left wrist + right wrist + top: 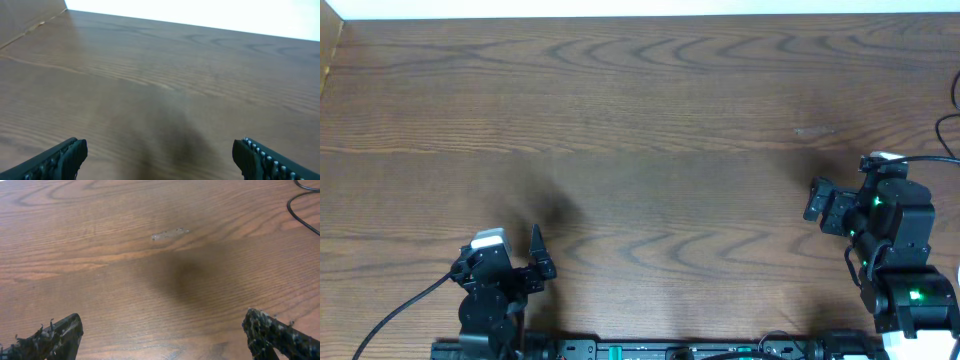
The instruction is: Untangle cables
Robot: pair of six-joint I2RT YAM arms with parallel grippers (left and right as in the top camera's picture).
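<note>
The coil of thin black and white cables is not in view in any frame. My left gripper [515, 258] sits near the front left of the wooden table [640, 120]; in the left wrist view [160, 160] its jaws are wide apart with only bare wood between them. My right gripper [823, 208] is at the right side, facing the table's far edge; in the right wrist view [160, 335] it is open and empty. A thin black cord [302, 210] curves in at the table's far right edge [952, 118]; I cannot tell whether it is one of the cables.
A pale scuff mark [170, 233] lies on the wood ahead of the right gripper, also in the overhead view [815, 130]. A white strip [640, 8] runs along the table's far edge. A box wall [25, 17] stands at the far left.
</note>
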